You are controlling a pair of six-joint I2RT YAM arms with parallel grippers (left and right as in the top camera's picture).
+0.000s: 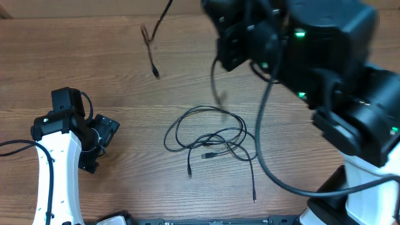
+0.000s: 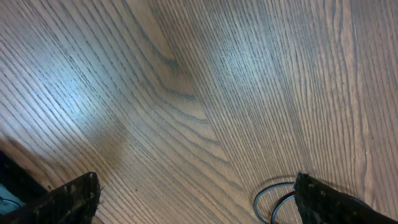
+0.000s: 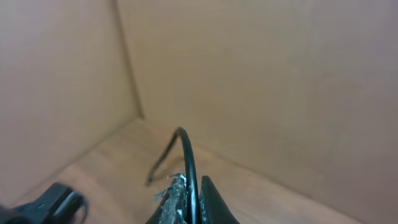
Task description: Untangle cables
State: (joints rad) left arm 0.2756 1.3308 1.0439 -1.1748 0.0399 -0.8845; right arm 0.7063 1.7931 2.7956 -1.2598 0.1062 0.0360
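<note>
A tangle of thin black cables (image 1: 212, 134) lies in loops on the wooden table's middle, with plug ends pointing toward the front. My right gripper (image 3: 191, 182) is shut on one black cable (image 3: 188, 155), which arcs up out of the fingers and droops away. In the overhead view the right arm (image 1: 300, 44) is raised high, and a thin cable (image 1: 152, 56) dangles at the top left of it. My left gripper (image 2: 196, 186) is open and empty, low over the table left of the tangle (image 1: 100, 137). A cable loop (image 2: 264, 199) lies by its right finger.
A thick black robot wire (image 1: 262, 144) hangs from the right arm over the right side of the tangle. Brown walls (image 3: 261, 81) stand behind the table. The left arm's white base (image 1: 56, 175) is at the front left.
</note>
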